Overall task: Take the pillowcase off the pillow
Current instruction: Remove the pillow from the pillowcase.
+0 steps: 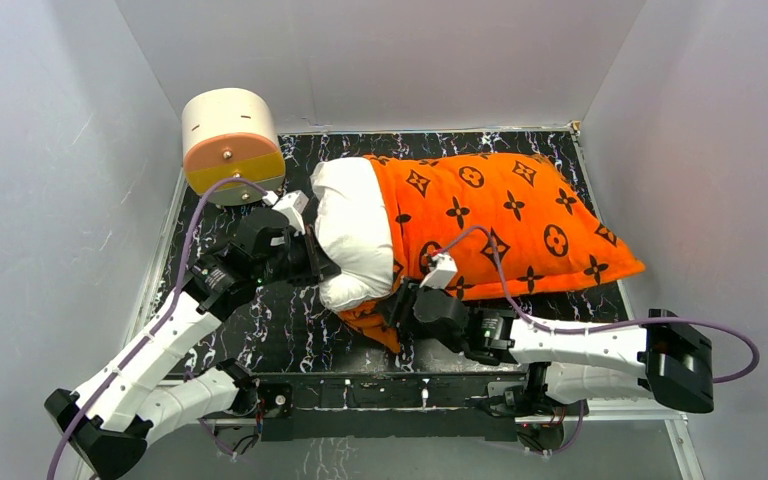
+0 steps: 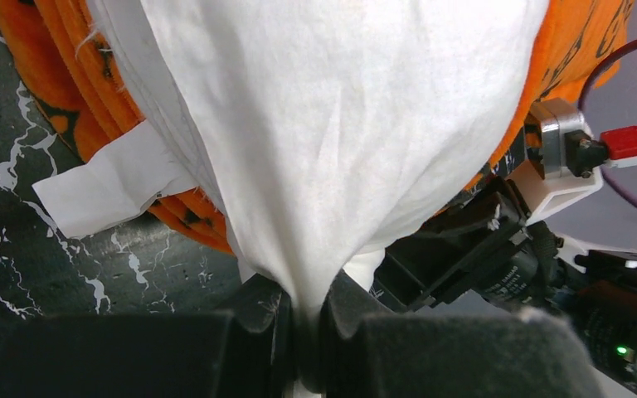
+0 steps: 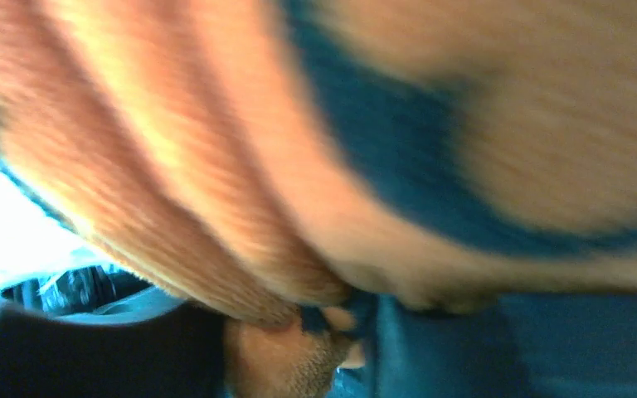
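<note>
The left gripper (image 2: 303, 330) is clamped on the pillow (image 2: 332, 124), which bulges just beyond its fingertips. The right gripper (image 3: 328, 336) is closing on a fold of the pillowcase (image 3: 174, 182) between its fingers.

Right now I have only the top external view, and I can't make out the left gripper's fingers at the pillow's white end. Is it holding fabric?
Observer: Yes, the left wrist view shows the left gripper shut on a pinch of the white pillow.
Reviewer: And the right one?
Observer: Its wrist view is blurred, but the right gripper seems to be closing on a fold of the orange pillowcase.
Reviewer: Anything else near the left grip?
Observer: A white tag pokes out beside the bunched orange edge.
</note>
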`<state>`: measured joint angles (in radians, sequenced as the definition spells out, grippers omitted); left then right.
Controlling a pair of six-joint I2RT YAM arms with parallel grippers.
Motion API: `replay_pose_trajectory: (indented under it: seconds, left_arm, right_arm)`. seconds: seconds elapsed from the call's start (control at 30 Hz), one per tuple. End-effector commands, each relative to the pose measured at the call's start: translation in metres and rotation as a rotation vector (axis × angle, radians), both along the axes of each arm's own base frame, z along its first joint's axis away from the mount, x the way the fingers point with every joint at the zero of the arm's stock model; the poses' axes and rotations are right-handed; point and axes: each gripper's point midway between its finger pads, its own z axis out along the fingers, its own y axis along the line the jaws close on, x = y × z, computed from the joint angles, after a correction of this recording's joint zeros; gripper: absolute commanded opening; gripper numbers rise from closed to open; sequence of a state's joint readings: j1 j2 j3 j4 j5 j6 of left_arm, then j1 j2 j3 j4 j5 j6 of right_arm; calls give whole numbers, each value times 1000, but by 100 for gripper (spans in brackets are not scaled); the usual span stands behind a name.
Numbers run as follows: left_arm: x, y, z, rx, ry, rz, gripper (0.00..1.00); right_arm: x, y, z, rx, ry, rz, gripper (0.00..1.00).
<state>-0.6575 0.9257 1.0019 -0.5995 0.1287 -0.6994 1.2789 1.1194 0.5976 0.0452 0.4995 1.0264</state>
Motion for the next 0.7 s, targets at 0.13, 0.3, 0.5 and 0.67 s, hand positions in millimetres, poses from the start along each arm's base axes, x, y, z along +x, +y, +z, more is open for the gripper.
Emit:
replay_pose_trajectory:
  seconds: [0.13, 0.3, 0.5, 0.67]
  left_arm:
    - [27, 6, 99, -98, -219, 116, 0]
    - [48, 31, 153, -13, -339, 231, 0]
    - [63, 5, 165, -58, -325, 191, 0]
    - [72, -18, 161, -148, -275, 178, 0]
  right_arm:
    - [57, -54, 33, 85, -236, -379, 12]
    - [48, -147, -28, -370, -131, -606, 9]
    - [28, -89, 22, -105, -154, -250, 29]
    - [7, -31, 96, 306, -283, -2, 76]
